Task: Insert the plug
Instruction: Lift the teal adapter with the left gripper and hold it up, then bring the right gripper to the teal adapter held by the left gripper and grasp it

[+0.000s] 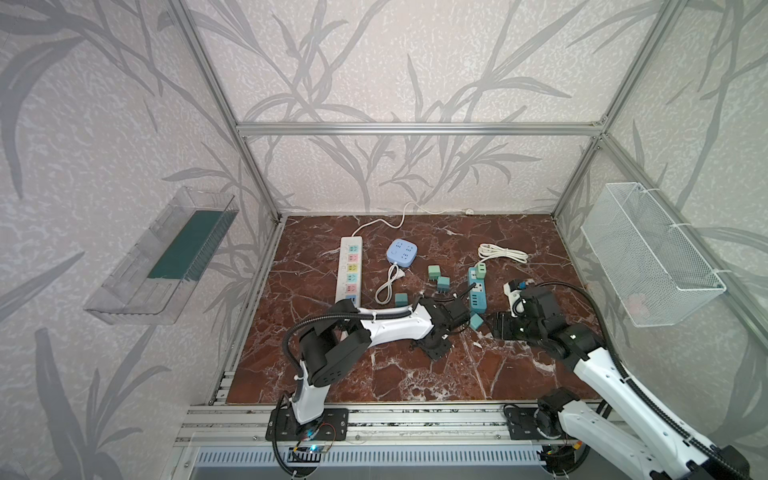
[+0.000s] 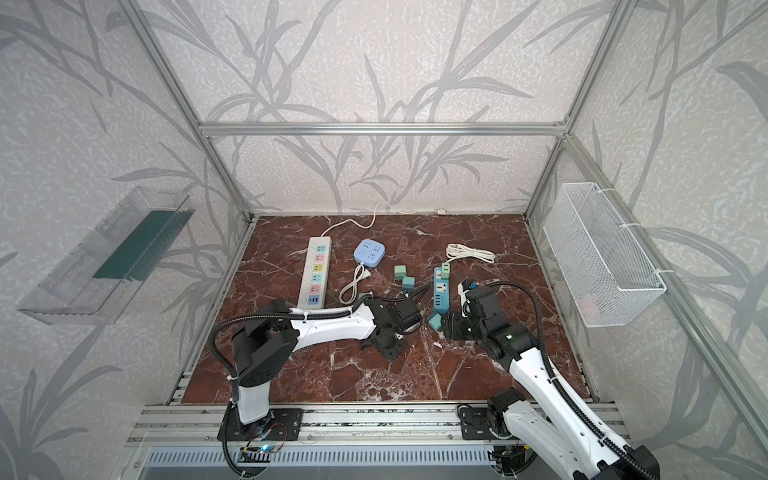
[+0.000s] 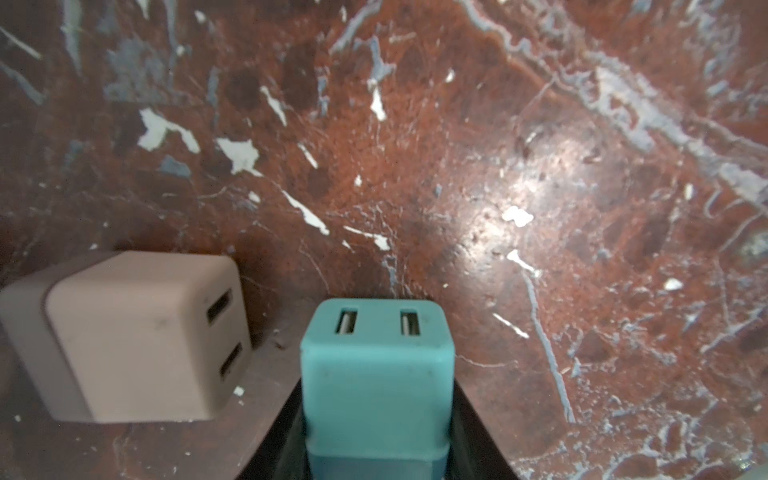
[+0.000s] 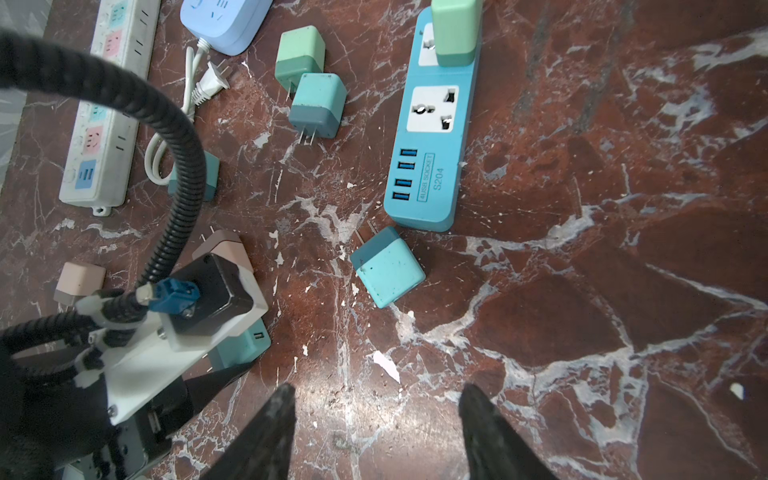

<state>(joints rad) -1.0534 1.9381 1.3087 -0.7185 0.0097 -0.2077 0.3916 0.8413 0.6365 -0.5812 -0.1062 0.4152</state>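
Left arm lies stretched low across the marble table (image 3: 457,166), wrist bent down, and the left gripper (image 3: 377,415) is pressed tight on a teal plug (image 3: 376,374), USB slots facing the wrist camera. The plug sits low near the table's middle, with a pinkish cube (image 3: 137,336) just beside it. Right arm reaches in from the right; the right gripper (image 4: 378,390) hovers with fingers spread and nothing between them, near the end of the blue strip (image 4: 432,166). Count it up in the right wrist view: three socket blocks, namely the blue strip, a long white strip (image 1: 350,270) and a rounded blue hub (image 1: 402,251). Four teal cubes counting the held one, two green, two pinkish. One green cube (image 4: 455,33) is already seated in the blue strip's far socket; its middle socket is bare. A loose teal cube (image 4: 386,266) lies right at the strip's near end, and the left arm's black cable (image 4: 178,145) crosses in front of the white strip.
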